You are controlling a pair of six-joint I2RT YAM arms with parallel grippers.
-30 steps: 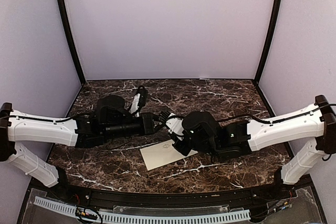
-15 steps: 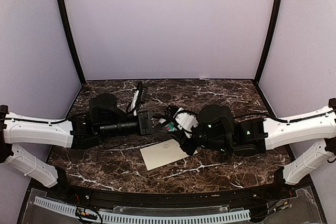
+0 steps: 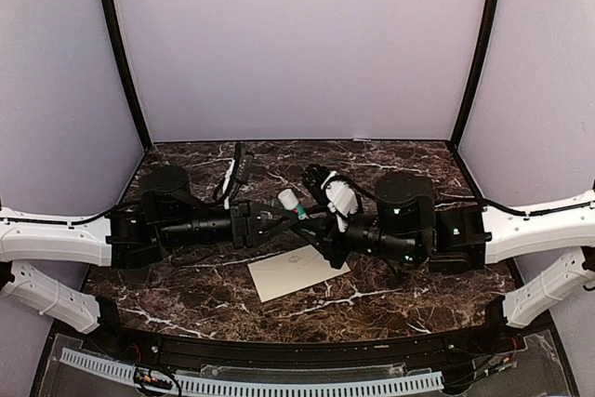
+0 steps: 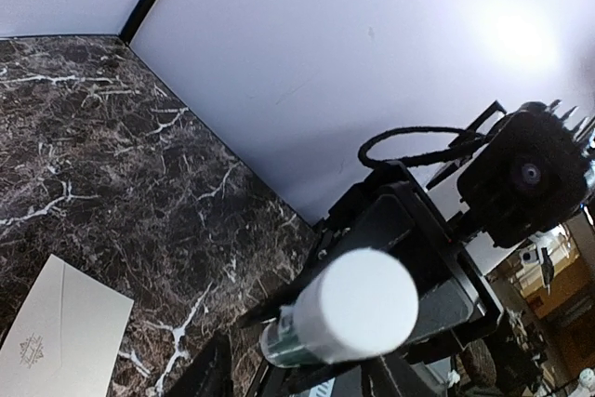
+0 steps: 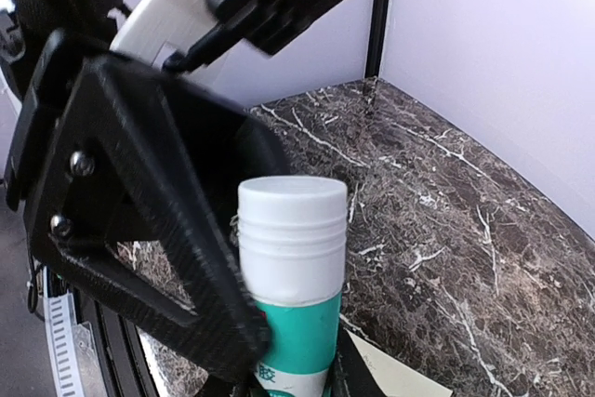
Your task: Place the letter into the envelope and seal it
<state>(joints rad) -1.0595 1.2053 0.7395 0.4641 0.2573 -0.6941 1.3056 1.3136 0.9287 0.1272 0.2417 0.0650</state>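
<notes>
Pinching glue stick (image 5: pixel 293 230), right jaws, envelope (image 3: pixel 293 274) flat, left jaws seemingly apart

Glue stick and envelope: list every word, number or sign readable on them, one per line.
Nothing here can be quoted as readable text.
glue stick: white marks at the teal label's lower edge, cut off and too blurred to read.
envelope: a small ornate emblem, with no legible letters.

The envelope (image 3: pixel 297 273) lies on the table (image 3: pixel 400 165) near its middle. Behind and above it, a glue stick (image 3: pixel 291 202) sits between the left tool (image 3: pixel 271 220) and the right tool (image 3: pixel 314 222).
</notes>
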